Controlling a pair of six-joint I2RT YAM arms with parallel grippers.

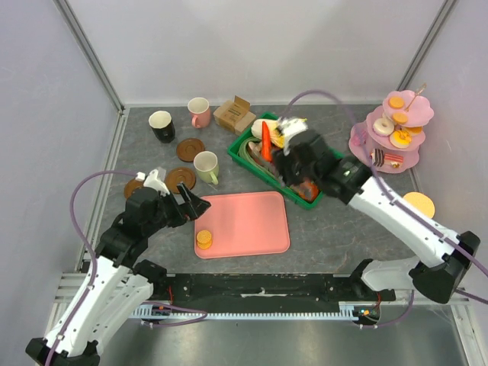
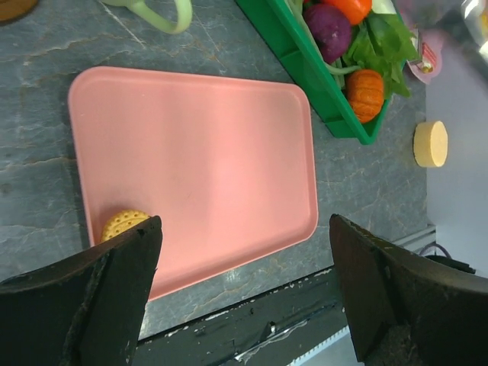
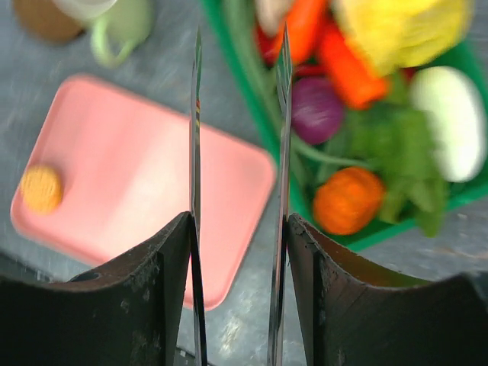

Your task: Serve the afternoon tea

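Seen from above, a flat pink plastic tray (image 1: 252,217) lies at the centre of the grey stone-patterned table (image 1: 343,229). Two small round orange toy biscuits sit stacked in the tray's lower-left corner.

My left pincer (image 2: 245,229) hangs by the tray's upper-left corner, spread wide and empty. My right pincer (image 3: 241,38) is over the edge of the green plastic basket of toy vegetables (image 2: 293,57), its blades roughly half apart with nothing between them.

A pale-green mug (image 1: 206,165) stands just above the tray's upper-left corner. More toy sweets (image 1: 383,126) sit on the pink three-tier stand (image 1: 364,122) at upper right.

I judge each biscuit light, rigid and a little slick (moulded plastic, by its look), and not fragile. I would take it across its rim, with the fingers low on either side. I can read no brand, label or writing anywhere.
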